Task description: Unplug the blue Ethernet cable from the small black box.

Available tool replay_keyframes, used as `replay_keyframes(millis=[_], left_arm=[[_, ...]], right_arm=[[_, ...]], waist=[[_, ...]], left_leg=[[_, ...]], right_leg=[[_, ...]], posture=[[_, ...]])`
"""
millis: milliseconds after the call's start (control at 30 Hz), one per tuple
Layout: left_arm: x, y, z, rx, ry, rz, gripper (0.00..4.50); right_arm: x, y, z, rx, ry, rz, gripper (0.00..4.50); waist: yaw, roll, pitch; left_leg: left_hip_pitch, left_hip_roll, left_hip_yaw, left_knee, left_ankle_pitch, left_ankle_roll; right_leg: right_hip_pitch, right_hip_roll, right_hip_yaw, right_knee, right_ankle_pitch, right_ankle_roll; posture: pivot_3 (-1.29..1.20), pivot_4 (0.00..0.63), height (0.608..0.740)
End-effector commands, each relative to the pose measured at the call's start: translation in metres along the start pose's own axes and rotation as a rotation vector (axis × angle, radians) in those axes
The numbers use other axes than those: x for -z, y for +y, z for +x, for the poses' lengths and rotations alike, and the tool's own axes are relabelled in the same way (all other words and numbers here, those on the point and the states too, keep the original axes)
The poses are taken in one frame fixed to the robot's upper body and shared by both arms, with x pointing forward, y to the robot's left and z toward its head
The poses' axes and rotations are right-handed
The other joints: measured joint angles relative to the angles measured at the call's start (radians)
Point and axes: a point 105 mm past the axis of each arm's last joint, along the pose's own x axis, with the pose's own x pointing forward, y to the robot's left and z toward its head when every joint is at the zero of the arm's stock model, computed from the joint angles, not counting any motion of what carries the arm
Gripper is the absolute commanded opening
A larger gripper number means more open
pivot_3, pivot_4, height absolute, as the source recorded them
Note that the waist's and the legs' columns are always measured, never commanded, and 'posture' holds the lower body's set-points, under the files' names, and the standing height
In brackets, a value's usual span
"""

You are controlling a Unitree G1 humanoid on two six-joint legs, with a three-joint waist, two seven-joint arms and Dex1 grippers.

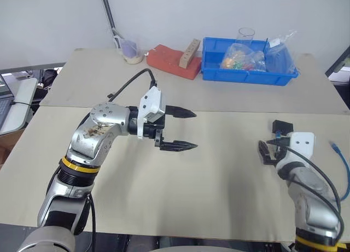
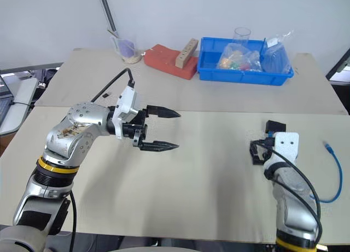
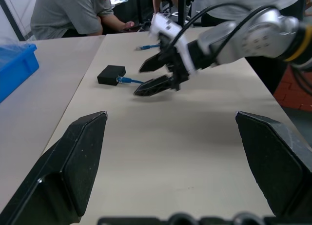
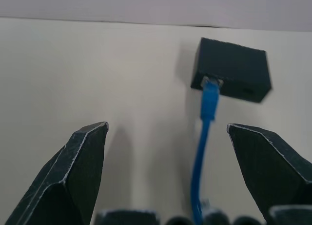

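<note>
On the right side of the table [image 1: 180, 208], the small black box [image 4: 233, 69] lies flat with the blue Ethernet cable [image 4: 202, 152] still plugged into its near face. The right gripper [image 4: 168, 137] faces it, fingers apart and empty, the cord running between them, likely lined up to grasp near the plug. The left gripper [image 1: 183, 129] hangs mid-table, fingers apart, pointing toward the box, perhaps to brace it. No labels or writing are legible.

Left claw [image 1: 188, 130] open, right claw [image 4: 165, 161] open.
</note>
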Motion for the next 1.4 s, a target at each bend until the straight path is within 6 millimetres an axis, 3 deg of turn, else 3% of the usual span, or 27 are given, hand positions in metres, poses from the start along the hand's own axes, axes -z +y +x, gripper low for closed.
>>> replay_keyframes(millis=[33, 167, 300, 600, 667, 833, 900, 967, 1100, 1233, 1400], left_arm=[[-0.012, 0.008, -0.007, -0.049, -0.025, 0.036, 4.47], [-0.014, 0.008, -0.012, -0.072, -0.015, 0.039, 4.47], [-0.013, 0.007, -0.015, -0.083, -0.007, 0.032, 4.50], [-0.016, 0.007, -0.016, -0.124, -0.027, 0.019, 4.50], [-0.016, 0.007, -0.018, -0.152, -0.041, 0.003, 4.50], [-0.016, 0.015, -0.036, -0.275, -0.092, -0.084, 4.50], [-0.012, 0.021, -0.048, -0.332, -0.122, -0.176, 4.50], [-0.009, 0.024, -0.055, -0.356, -0.148, -0.255, 4.50], [0.001, 0.024, -0.062, -0.353, -0.145, -0.380, 4.50], [0.016, 0.012, -0.060, -0.319, -0.084, -0.413, 4.50], [0.021, 0.013, -0.059, -0.353, -0.097, -0.421, 4.50]], right_arm=[[-0.009, -0.011, 0.010, 0.050, -0.039, 0.006, 4.35], [-0.008, -0.016, 0.017, 0.085, -0.033, 0.039, 4.35], [-0.008, -0.016, 0.020, 0.101, -0.030, 0.056, 3.21], [-0.011, -0.021, 0.020, 0.097, -0.045, 0.013, 0.06], [-0.021, -0.010, 0.018, -0.010, -0.102, -0.083, 0.03], [-0.059, 0.076, -0.014, -0.585, -0.298, -0.356, 0.03], [-0.070, 0.110, -0.035, -0.822, -0.409, -0.621, 0.03], [-0.072, 0.129, -0.044, -0.952, -0.500, -0.840, 0.03], [-0.087, 0.155, -0.046, -1.069, -0.759, -1.175, 0.03], [-0.103, 0.171, -0.047, -1.091, -0.974, -1.285, 0.03], [-0.122, 0.188, -0.055, -1.056, -1.209, -1.379, 0.03]], waist=[[0.001, 0.000, 0.000], [0.002, 0.000, 0.000], [0.000, 0.000, 0.000], [0.001, 0.000, 0.000], [0.002, 0.001, 0.000], [-0.009, 0.001, 0.001], [-0.010, 0.002, 0.001], [-0.012, 0.002, 0.002], [-0.003, 0.000, 0.003], [0.001, 0.000, 0.003], [0.005, 0.000, 0.003]], left_leg=[[0.000, 0.000, 0.000, 0.000, 0.000, 0.000], [0.000, 0.000, 0.000, 0.000, 0.000, 0.000], [0.000, 0.001, -0.001, 0.000, 0.000, 0.000], [0.000, 0.001, -0.001, 0.000, 0.000, 0.000], [0.000, 0.001, 0.000, 0.000, 0.000, 0.000], [0.000, 0.002, 0.000, 0.001, 0.000, 0.000], [0.001, 0.002, -0.001, 0.001, 0.000, 0.000], [0.001, 0.002, -0.001, 0.001, 0.000, 0.000], [0.001, 0.002, -0.001, 0.002, 0.000, 0.000], [0.001, 0.002, -0.001, 0.003, 0.000, 0.000], [0.001, 0.003, -0.002, 0.004, 0.000, 0.000]], right_leg=[[0.000, 0.000, 0.000, 0.000, 0.000, 0.000], [0.000, 0.000, 0.000, 0.000, 0.000, 0.000], [0.000, 0.000, 0.000, 0.001, 0.000, 0.000], [0.000, 0.000, 0.000, 0.001, 0.000, 0.000], [0.000, -0.001, 0.000, 0.001, 0.000, 0.000], [0.000, 0.001, 0.000, 0.000, 0.000, 0.000], [0.000, 0.002, 0.000, 0.001, 0.000, 0.000], [0.000, 0.002, 0.000, 0.001, 0.000, 0.000], [0.001, 0.001, -0.002, 0.001, 0.000, 0.000], [0.001, -0.001, -0.003, 0.002, 0.000, 0.000], [0.001, -0.002, -0.003, 0.003, 0.000, 0.000]], posture=[[0.00, 0.150, 0.740], [0.00, 0.150, 0.740], [0.00, 0.150, 0.740], [0.00, 0.150, 0.740], [0.00, 0.150, 0.740], [0.00, 0.150, 0.740], [0.00, 0.150, 0.740], [0.00, 0.150, 0.740], [0.00, 0.150, 0.740], [0.00, 0.150, 0.740], [0.00, 0.150, 0.740]])
